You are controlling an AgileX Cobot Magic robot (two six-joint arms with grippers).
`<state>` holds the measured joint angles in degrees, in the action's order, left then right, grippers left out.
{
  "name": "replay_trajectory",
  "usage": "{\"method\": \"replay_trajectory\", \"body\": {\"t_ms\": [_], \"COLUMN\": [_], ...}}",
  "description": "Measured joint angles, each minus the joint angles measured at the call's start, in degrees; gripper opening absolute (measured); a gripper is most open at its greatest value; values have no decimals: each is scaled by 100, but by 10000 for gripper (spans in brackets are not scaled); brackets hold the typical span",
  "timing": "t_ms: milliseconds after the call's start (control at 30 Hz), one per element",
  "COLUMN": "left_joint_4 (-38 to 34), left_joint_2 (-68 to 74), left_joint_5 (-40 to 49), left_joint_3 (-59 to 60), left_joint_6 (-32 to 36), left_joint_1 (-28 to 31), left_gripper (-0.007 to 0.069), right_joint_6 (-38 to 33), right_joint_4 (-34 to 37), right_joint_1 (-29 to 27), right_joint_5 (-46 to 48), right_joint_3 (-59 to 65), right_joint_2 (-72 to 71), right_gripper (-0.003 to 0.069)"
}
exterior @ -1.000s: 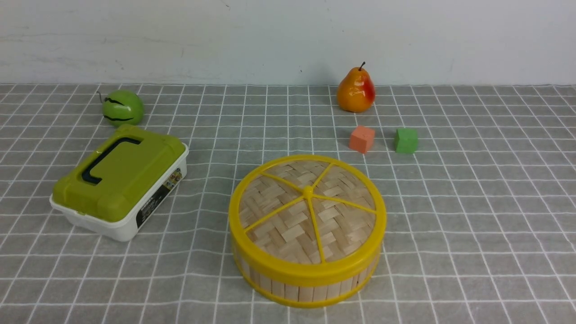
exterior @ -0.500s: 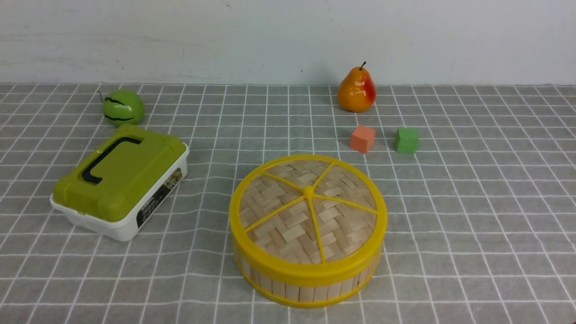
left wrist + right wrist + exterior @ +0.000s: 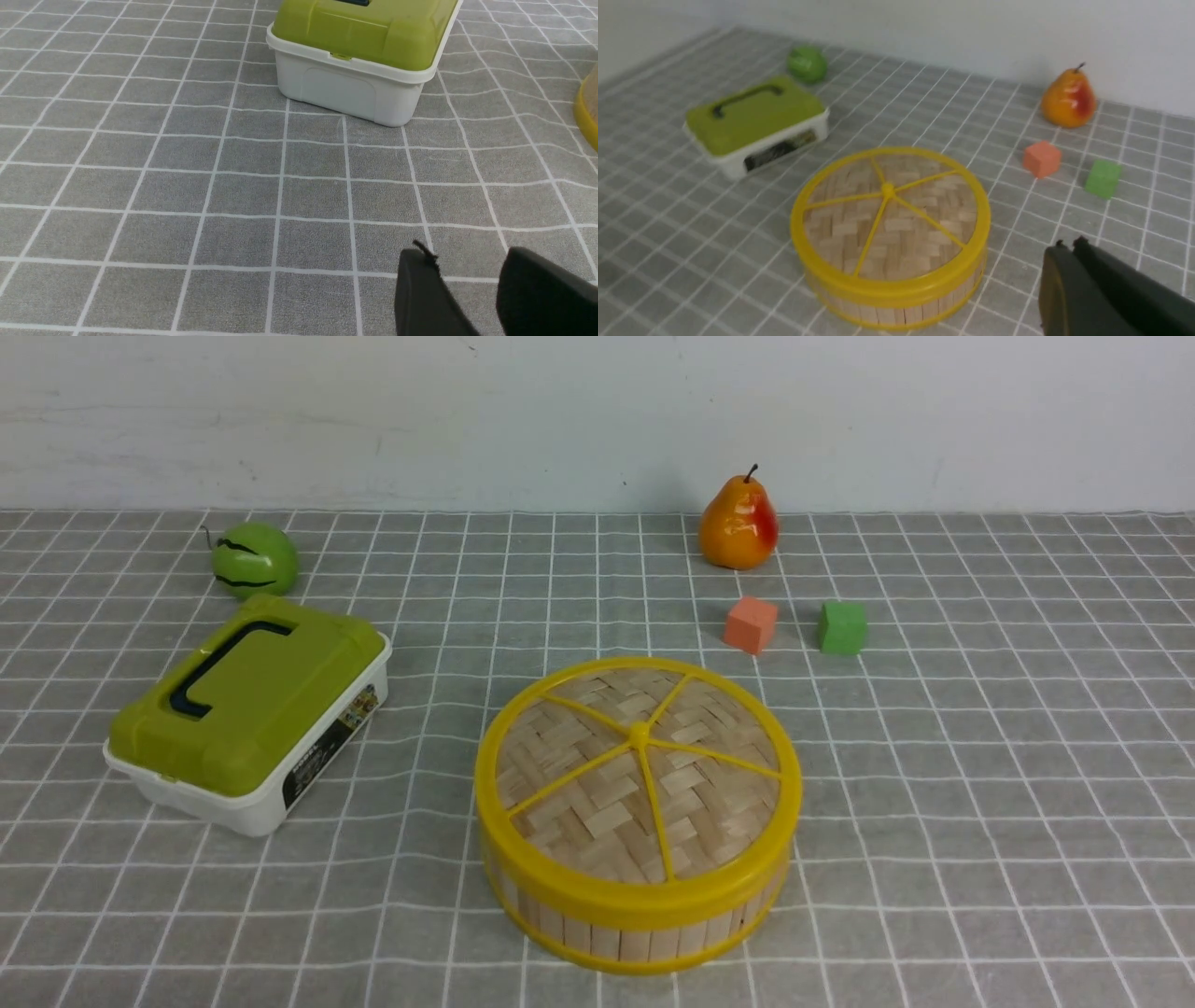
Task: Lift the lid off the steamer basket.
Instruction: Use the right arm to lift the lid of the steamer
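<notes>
The lid (image 3: 639, 782), a woven bamboo disc with yellow rim, spokes and centre knob, sits flat on the steamer basket (image 3: 635, 924) at the table's front centre. Both also show in the right wrist view, the lid (image 3: 889, 219) on the basket (image 3: 896, 310). My right gripper (image 3: 1069, 245) is shut and empty, hovering apart from the basket's side. My left gripper (image 3: 467, 261) is open and empty above bare cloth, in front of the white box; a sliver of the basket's yellow rim (image 3: 587, 119) shows at that view's edge. Neither gripper shows in the front view.
A white box with an olive-green lid (image 3: 247, 709) lies left of the basket. A green watermelon (image 3: 254, 558) sits behind it. A pear (image 3: 738, 525), an orange cube (image 3: 751, 623) and a green cube (image 3: 842, 627) stand behind the basket. Grey checked cloth (image 3: 980, 803) covers the table.
</notes>
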<state>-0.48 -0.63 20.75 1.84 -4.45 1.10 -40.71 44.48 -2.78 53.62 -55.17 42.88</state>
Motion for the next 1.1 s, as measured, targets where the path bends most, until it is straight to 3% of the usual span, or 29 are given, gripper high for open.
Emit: {"method": "replay_trajectory", "body": {"t_ms": [133,267,467,633,767,933,1100], "left_joint_4": [0,0,0,0,0,0,0], "left_joint_2": [0,0,0,0,0,0,0], "left_joint_5": [0,0,0,0,0,0,0], "left_joint_3": [0,0,0,0,0,0,0], "left_joint_6": [0,0,0,0,0,0,0], "left_joint_1": [0,0,0,0,0,0,0], "left_gripper": [239,239,239,239,239,239,239], "right_joint_6": [23,347,1422,2048,2309,2499,2915], "right_joint_4": [-225,-624,-2796,-4039,-4264,-4284,-4302], "right_joint_1": [8,303,2035,3158,3675,3879,3905], "right_joint_5": [1127,1605,1805,1805,1805,1800,1783], "right_joint_3": [-1363,-2146,-3209,-3902,-4547,-5229,-6033], "right_joint_2": [1296,2176,3453,4459,5347,6309,7375], "right_gripper": [-1,0,0,3,10,45,205]}}
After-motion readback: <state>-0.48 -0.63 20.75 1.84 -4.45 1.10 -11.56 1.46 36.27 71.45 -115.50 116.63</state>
